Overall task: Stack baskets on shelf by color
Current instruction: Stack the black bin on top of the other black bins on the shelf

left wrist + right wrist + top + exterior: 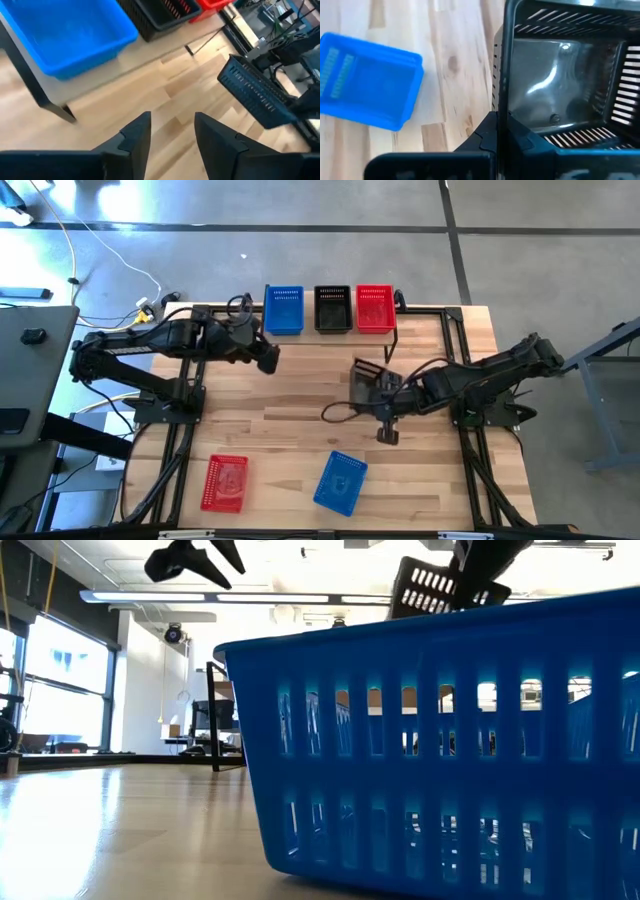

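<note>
One black basket tilted, clamped in right end effector; left end effector open.

High view looks straight down on the whole counter; low view sits at counter height, pressed up against a blue basket and facing the room. Left wrist view looks toward the shelf, and both wrist views share the lifted black basket.

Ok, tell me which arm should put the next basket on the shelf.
Left. The right tool already grips a black basket lifted over mid-table, with the black stack on the shelf straight ahead. The left tool hangs open and empty, ready to take it.
</note>
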Robot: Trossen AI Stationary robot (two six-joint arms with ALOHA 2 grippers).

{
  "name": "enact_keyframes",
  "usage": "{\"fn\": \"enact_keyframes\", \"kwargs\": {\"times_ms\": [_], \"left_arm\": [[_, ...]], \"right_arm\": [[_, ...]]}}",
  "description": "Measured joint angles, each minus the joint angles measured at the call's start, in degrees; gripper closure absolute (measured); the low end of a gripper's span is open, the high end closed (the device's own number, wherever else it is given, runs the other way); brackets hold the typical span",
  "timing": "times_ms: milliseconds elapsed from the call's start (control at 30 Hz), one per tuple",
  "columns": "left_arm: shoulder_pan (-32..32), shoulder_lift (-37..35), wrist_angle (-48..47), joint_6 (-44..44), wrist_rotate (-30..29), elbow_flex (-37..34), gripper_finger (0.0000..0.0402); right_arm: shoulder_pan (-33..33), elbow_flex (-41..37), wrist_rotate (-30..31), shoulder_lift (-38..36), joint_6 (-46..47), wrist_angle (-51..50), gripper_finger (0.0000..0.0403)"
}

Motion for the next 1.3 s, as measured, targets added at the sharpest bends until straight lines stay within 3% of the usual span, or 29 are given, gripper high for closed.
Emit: {"fn": "enact_keyframes", "kwargs": {"times_ms": [367,600,1033,1300], "left_arm": [[0.0,5.4,0.2,-12.7,2.1,0.0,0.0263],[-0.1,8.8,0.4,-17.6,2.1,0.0,0.0268],[-3.9,11.8,0.4,-25.5,1.7,0.0,0.0268],[-6.9,14.6,0.8,-28.7,0.2,0.0,0.0268]], "right_arm": [[0.2,0.0,2.1,0.2,-23.5,6.6,0.0403],[-1.3,0.0,2.3,5.0,-33.4,13.7,0.0403],[-3.1,0.0,4.9,16.8,-31.0,15.8,0.0403],[-3.3,0.0,4.3,19.3,-27.7,18.0,0.0403]]}}
